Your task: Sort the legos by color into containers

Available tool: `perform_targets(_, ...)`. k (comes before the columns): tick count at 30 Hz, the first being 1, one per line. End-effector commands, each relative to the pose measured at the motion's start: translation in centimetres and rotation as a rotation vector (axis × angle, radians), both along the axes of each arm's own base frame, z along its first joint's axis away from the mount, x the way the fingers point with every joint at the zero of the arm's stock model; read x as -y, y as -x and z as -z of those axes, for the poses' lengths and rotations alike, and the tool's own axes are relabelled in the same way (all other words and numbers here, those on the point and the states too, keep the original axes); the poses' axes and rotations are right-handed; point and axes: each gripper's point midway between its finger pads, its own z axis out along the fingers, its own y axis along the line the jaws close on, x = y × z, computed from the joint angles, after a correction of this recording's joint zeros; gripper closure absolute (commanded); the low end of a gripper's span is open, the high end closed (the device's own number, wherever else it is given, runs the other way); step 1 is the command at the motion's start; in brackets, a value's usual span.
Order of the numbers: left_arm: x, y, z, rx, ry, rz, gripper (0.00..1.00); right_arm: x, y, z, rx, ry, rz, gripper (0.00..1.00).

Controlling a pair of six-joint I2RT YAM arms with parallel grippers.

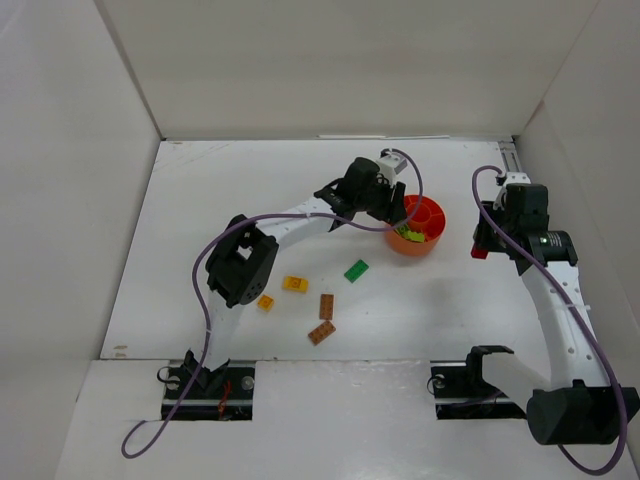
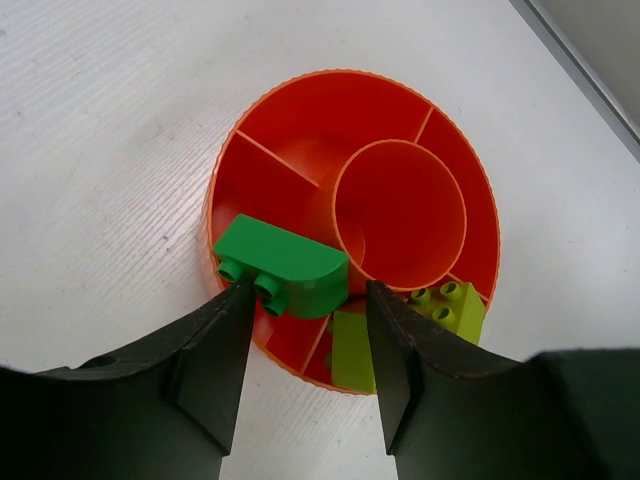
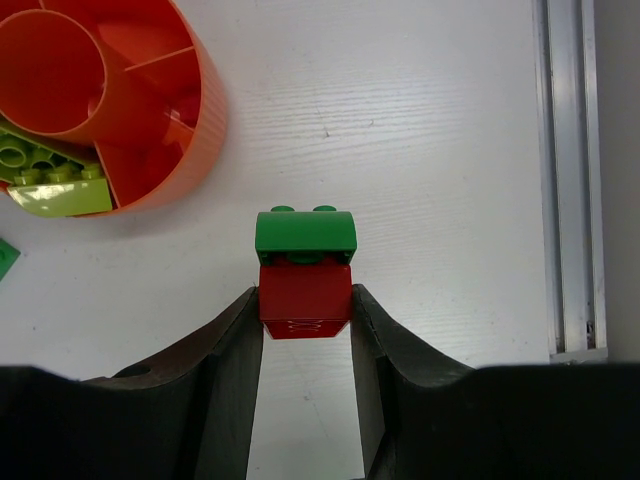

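White, faintly grained table (image 1: pixel 250 190), boxed in by plain white panels. A glossy, ribbed orange-red bowl (image 2: pixel 225 190) with a round central cup sits right of centre. The left gripper (image 2: pixel 308 295) hangs parted over a curved green brick (image 2: pixel 285 262) resting at the bowl's near edge. Near the bowl, the right gripper (image 3: pixel 305 300) pinches a smooth red brick (image 3: pixel 305 312) capped by a second green brick (image 3: pixel 305 232).

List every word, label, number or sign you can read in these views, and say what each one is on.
No words, numbers or brand names can be read in any view.
red brick: a faint embossed mark on its near face, too faint to read.
right arm: a small greenish spot near the wrist, too small to tell whether it is a label.
orange bowl: plain, no print visible.
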Motion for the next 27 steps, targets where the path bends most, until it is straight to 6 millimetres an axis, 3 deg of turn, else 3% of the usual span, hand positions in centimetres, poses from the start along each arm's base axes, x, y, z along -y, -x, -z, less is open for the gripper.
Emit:
perform_targets(1,0.3,0.1,-5.5,0.091,0.086,0.021,0.55,-0.1,-0.6,-2.3,0.082,-0.005,-0.011,0.94)
perform_targets(5,0.0,0.4,-6.8,0.106,0.1,0.021,0.55,-0.5,-0.6,-2.3,0.09,-0.013,-0.034,0.94)
perform_targets(6,-0.2,0.5,-6.4,0.099,0.093,0.021,0.51,-0.7,-0.8,-2.4,0.099,-0.02,-0.042,0.94)
perform_targets(11,-0.9,0.8,-9.4,0.162,0.117,0.012,0.43,-1.3,-0.7,-2.8,0.12,-0.033,-0.086,0.94)
perform_targets(16,-1.6,1.4,-11.2,0.191,0.134,0.015,0.43,-2.0,-0.9,-3.3,0.147,-0.042,-0.134,0.94)
perform_targets(19,-2.0,2.7,-11.4,0.192,0.144,0.055,0.42,-3.8,-1.2,-4.3,0.205,-0.073,-0.254,0.95)
perform_targets(20,-2.2,3.9,-12.6,0.206,0.164,0.103,0.42,-5.7,-1.2,-4.8,0.226,-0.13,-0.354,0.95)
perform_targets(21,-2.5,4.9,-11.9,0.19,0.167,0.134,0.42,-6.9,-0.9,-4.8,0.242,-0.16,-0.423,0.97)
perform_targets(22,-2.6,5.8,-12.5,0.213,0.186,0.172,0.42,-8.1,-0.9,-5.8,0.299,-0.17,-0.515,0.97)
perform_targets(23,-3.0,7.8,-14.4,0.236,0.231,0.249,0.42,-9.4,-0.7,-6.1,0.32,-0.202,-0.593,0.98)
perform_targets(24,-3.6,9.3,-13.1,0.223,0.224,0.296,0.31,-12.7,0.9,-7.4,0.366,-0.296,-0.779,0.98)
perform_targets(26,-4.3,11.4,-14.3,0.26,0.278,0.359,0.24,-15.7,2.5,-9.0,0.441,-0.347,-0.987,0.98)
perform_targets(27,-5.1,12.9,-16.1,0.297,0.315,0.391,0.24,-17.1,3.8,-9.6,0.458,-0.388,-1.087,0.98)
